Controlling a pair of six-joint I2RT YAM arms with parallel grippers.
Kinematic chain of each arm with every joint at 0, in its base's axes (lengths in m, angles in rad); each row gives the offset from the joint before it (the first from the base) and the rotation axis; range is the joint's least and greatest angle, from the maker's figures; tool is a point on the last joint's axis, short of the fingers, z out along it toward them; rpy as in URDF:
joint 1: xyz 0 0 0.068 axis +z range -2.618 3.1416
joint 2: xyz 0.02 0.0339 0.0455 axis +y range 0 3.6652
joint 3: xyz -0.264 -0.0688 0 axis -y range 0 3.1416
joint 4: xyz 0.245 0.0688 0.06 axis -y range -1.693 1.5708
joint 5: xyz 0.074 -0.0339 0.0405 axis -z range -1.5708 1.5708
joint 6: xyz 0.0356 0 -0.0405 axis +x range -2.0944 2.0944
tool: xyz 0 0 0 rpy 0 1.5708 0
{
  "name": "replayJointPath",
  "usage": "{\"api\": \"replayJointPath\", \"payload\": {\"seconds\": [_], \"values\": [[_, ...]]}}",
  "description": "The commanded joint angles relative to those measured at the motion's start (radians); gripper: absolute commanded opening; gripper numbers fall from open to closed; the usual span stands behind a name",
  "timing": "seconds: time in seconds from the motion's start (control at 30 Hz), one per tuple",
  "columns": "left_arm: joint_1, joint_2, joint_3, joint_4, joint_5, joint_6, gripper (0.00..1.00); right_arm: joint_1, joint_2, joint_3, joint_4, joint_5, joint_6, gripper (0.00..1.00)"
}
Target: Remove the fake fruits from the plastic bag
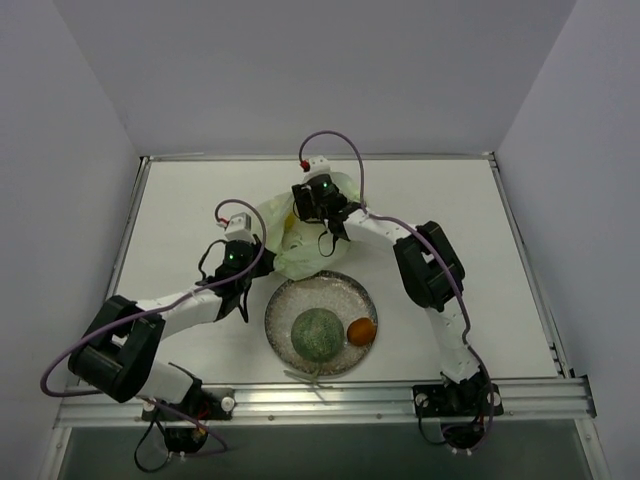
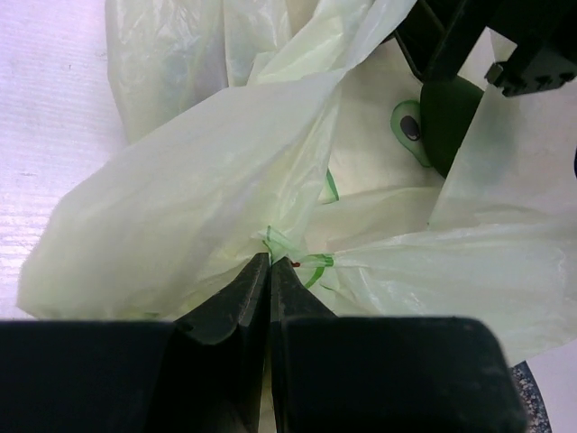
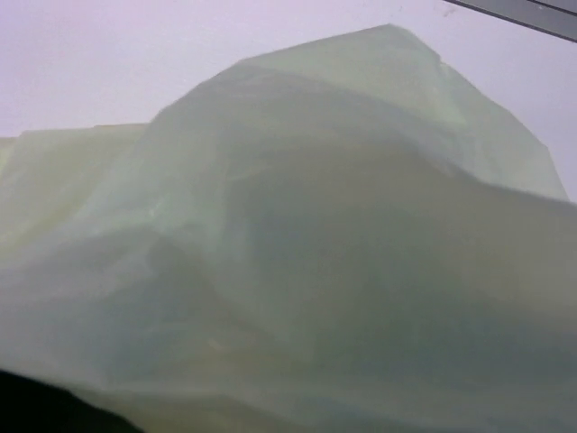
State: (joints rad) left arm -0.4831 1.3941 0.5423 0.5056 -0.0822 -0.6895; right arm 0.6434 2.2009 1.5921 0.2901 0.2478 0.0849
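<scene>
Left gripper (image 2: 269,271): jaws pressed together, pinching a gathered fold of the plastic bag (image 2: 180,189) on its near-left side; the film bunches at the fingertips.
Plastic bag: lies crumpled on the table (image 1: 180,200), just beyond the far-left rim of the plate (image 1: 335,292), between the two grippers.
Right gripper (image 1: 312,205): positioned over the far side of the bag, reaching into its mouth. Its own camera sees only pale green film, so how far the jaws are spread cannot be told.
Dark green piece (image 2: 446,122): sits in the bag mouth directly under the right arm's fingers; whether it is gripped or only touched cannot be determined.
Done: melon (image 1: 316,334) and orange (image 1: 361,331) rest side by side on the plate, outside the bag.
Left to do: remove the dark green piece and any pieces hidden in the folds; the rest of the contents is not visible.
Progress: judged to be about midway.
</scene>
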Motion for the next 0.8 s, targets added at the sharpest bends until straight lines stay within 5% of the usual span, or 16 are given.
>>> {"api": "replayJointPath", "payload": {"seconds": [0.0,0.23,0.43,0.53,0.77], "values": [[0.005,0.014,0.048,0.030,0.013,-0.004,0.02,-0.025,0.066,0.074,0.012,-0.047,-0.002,0.79],[0.005,0.054,0.064,0.030,0.028,-0.005,0.02,-0.062,0.120,0.118,0.066,-0.177,0.010,0.77],[0.005,0.037,0.065,0.021,0.029,-0.002,0.02,-0.070,0.076,0.088,0.132,-0.209,0.018,0.36],[0.005,0.037,0.064,0.030,0.030,-0.001,0.02,-0.068,-0.015,-0.029,0.187,-0.231,0.036,0.27],[0.005,0.037,0.062,0.039,0.041,-0.002,0.02,-0.044,-0.266,-0.296,0.279,-0.317,0.121,0.26]]}}
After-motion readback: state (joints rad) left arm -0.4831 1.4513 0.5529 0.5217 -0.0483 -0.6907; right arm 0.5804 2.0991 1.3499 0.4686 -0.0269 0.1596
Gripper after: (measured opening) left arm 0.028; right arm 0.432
